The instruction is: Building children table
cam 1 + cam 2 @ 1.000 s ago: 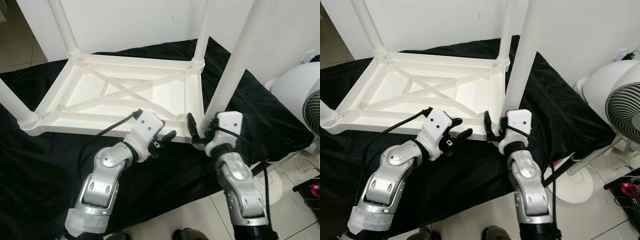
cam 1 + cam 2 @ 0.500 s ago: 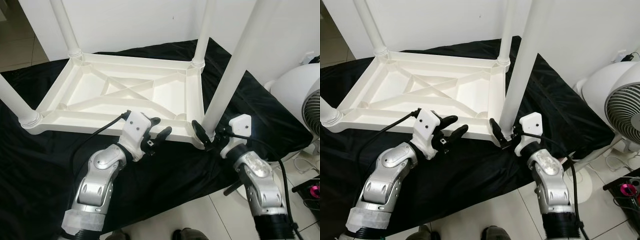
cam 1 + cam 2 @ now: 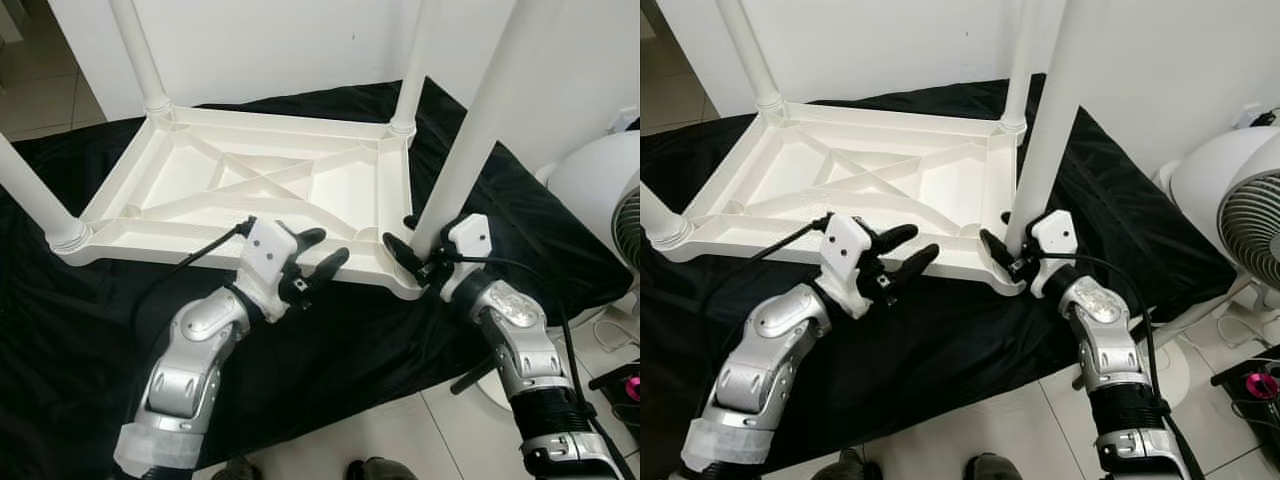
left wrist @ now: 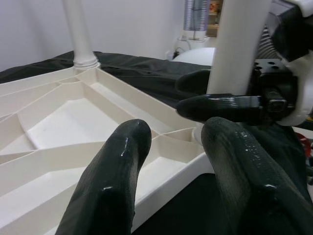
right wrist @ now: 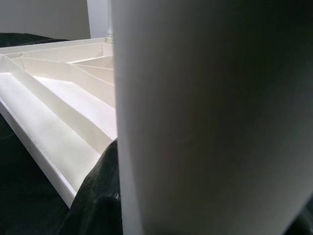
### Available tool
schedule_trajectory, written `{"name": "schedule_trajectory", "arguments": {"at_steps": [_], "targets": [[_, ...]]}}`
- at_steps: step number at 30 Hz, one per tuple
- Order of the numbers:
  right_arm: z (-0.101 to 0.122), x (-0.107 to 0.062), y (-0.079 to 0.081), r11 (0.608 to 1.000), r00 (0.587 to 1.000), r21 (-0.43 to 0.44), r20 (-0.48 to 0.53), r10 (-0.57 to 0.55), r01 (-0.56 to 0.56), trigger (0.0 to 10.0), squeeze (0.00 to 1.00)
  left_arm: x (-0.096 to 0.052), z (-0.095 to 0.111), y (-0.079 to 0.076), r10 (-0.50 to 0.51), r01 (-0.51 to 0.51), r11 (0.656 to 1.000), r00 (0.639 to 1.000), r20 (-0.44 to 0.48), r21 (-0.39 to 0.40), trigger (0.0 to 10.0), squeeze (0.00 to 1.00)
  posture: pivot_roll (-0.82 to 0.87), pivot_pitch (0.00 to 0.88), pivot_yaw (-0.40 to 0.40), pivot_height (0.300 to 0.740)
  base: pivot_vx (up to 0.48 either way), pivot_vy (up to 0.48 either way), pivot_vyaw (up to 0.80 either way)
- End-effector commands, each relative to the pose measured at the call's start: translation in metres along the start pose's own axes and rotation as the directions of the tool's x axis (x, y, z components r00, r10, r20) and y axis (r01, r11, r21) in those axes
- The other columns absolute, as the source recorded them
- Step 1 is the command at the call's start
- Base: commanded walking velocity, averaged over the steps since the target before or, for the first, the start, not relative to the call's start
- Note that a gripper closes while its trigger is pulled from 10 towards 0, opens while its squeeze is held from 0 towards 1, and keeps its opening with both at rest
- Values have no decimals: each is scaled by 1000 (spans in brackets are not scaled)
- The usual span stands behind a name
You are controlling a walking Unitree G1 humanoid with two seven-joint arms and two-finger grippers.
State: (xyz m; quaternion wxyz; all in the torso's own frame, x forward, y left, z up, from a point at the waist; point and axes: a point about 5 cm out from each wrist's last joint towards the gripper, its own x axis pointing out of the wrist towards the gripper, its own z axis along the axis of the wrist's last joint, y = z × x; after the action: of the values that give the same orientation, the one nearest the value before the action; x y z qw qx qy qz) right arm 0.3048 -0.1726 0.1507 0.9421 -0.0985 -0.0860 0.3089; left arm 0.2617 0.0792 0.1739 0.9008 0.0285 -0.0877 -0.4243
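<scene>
Left eye view: the upturned white tabletop [image 3: 250,185] lies on a black cloth [image 3: 60,300]. The right end effector [image 3: 412,250] clasps the fourth leg [image 3: 470,140] at its near corner socket; seating it seemingly remains. The left end effector [image 3: 322,255] hovers spread, empty.

Black cloth [image 3: 330,350] spread over raised worktable; upturned white table [image 3: 250,195] on cloth

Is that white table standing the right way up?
No, the table lies upside down: ribbed underside facing up, legs pointing upward.
</scene>
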Motion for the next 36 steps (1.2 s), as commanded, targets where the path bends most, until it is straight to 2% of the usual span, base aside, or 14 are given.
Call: {"name": "schedule_trajectory", "arguments": {"at_steps": [1,4,8,13,15,17,22,23,24,26,29,33,34,36], "targets": [[-6,-5,10,1000,999,2,-30,25,-25,10000,0,-1,0,-5,-70,70,998,998,0,7,10000,0,-99,65,33,740,0,0,0],[-6,-6,10,1000,1000,15,-28,5,-5,10000,0,0,-1,-4,-56,56,998,998,-6,15,10000,0,-112,67,33,740,0,0,0],[-8,-8,15,993,992,14,-44,-117,117,10000,0,4,-7,-1,7,-5,998,999,-38,56,10000,0,-114,64,21,740,0,0,0],[-16,-10,26,934,934,57,-95,-345,351,10000,0,8,-11,-6,57,-53,997,997,-59,59,10000,0,-108,54,5,740,0,0,0],[-16,-10,26,934,934,57,-95,-345,351,10000,0,8,-11,-6,57,-53,997,997,-59,59,10000,0,-108,54,5,740,0,0,0],[-15,-10,36,876,877,71,-108,-469,477,10000,0,8,-12,-5,89,-85,994,994,-56,66,10000,0,-106,43,1,740,0,0,0],[-15,-10,39,853,854,74,-114,-507,517,10000,0,9,-12,-4,100,-96,993,993,-55,72,10000,0,-106,43,1,740,0,0,0],[-13,-10,41,837,838,75,-111,-533,542,10000,0,9,-12,-3,107,-103,992,993,-56,77,10000,0,-106,43,0,740,0,0,0],[-13,-8,48,784,788,91,-126,-602,614,10000,0,9,-12,1,129,-124,988,990,-49,87,10000,0,-90,29,-17,740,0,0,0],[-13,-8,48,784,788,91,-126,-602,614,10000,0,9,-12,1,129,-124,988,990,-49,87,10000,0,-90,29,-17,740,0,0,0],[-8,-3,52,751,757,96,-115,-643,653,10000,0,10,-9,7,168,-165,982,985,-33,87,10000,0,-89,19,-18,740,0,0,0],[-7,-2,54,758,765,103,-109,-634,644,10000,0,10,-9,7,176,-173,981,984,-26,83,10000,0,-87,14,-19,740,0,0,0],[-3,-3,55,768,778,125,-95,-621,629,10000,1000,9,-9,6,171,-169,982,985,-26,80,10000,0,-91,11,-21,740,0,0,0],[-2,-3,54,773,785,137,-86,-614,620,10000,1000,9,-10,6,170,-168,983,985,-27,80,10000,0,-91,11,-21,740,0,0,0]]}}
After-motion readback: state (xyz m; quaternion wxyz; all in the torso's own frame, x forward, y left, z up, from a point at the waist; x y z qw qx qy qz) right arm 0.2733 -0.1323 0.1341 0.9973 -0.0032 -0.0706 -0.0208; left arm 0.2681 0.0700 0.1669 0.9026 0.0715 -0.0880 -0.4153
